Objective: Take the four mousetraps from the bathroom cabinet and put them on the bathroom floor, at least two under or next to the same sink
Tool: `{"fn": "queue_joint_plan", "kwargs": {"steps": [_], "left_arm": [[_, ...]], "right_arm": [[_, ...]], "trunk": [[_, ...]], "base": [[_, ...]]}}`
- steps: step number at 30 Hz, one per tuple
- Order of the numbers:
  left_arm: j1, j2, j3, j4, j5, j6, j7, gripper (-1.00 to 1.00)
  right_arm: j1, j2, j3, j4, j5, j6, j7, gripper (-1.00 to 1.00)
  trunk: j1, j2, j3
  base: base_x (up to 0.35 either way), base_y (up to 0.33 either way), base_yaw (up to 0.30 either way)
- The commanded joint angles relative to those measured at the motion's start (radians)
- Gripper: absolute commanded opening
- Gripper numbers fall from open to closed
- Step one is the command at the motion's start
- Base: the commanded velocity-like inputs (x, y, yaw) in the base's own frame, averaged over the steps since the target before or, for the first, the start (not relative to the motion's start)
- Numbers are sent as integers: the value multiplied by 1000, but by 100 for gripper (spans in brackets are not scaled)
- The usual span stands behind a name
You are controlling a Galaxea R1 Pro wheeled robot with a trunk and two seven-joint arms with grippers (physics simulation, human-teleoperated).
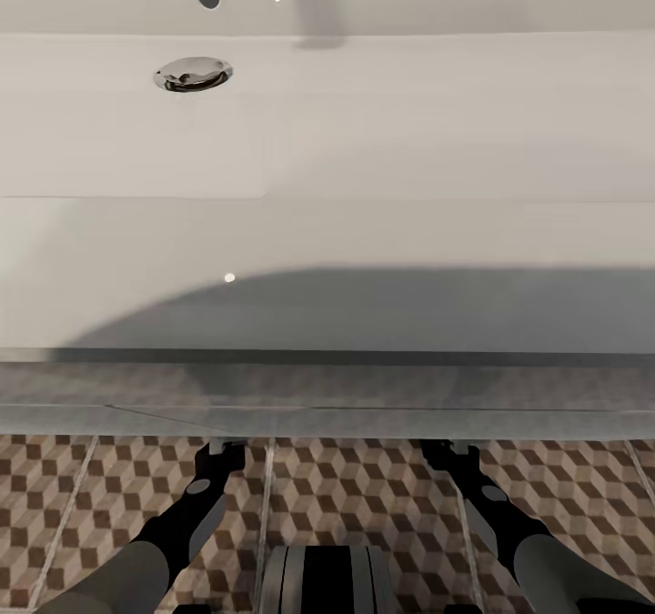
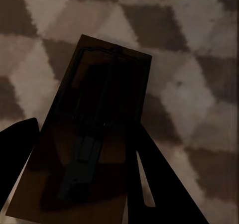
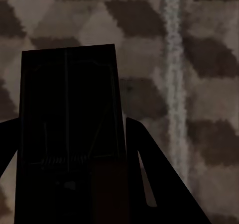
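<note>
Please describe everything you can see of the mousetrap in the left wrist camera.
The mousetrap is a flat rectangular board that looks like brown wood, dim in shadow. Dark wire parts run along its length, with a small spring coil across the middle. It sits between the left gripper's dark fingers, tilted against the cube-patterned floor tiles behind it. Whether it touches the floor cannot be told.

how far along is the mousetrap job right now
Mid-job, judging by this moment. Each pincer holds a mousetrap: the left pincer grips one mousetrap, the right pincer another mousetrap, both over the cube-patterned bathroom floor under the front edge of the white sink. Neither is released yet. No traps lie on the visible tiles, so the status of the other two can't be told.
</note>
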Motion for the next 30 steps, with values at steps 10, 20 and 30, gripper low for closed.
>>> {"fn": "queue_joint_plan", "kwargs": {"steps": [10,20,30], "left_arm": [[0,0,-8,-3,10,-1,8,-100],[-1,-1,-8,-18,10,2,11,-100],[0,-4,-8,-22,11,-7,17,-100]], "right_arm": [[0,0,-1,1,-8,-3,9,-100],[0,0,0,1,-7,-5,9,-100],[0,0,0,1,-7,-6,9,-100]], "trunk": [[0,0,-1],[0,0,-1],[0,0,-1]], "base": [[0,0,0],[0,0,0],[0,0,0]]}}
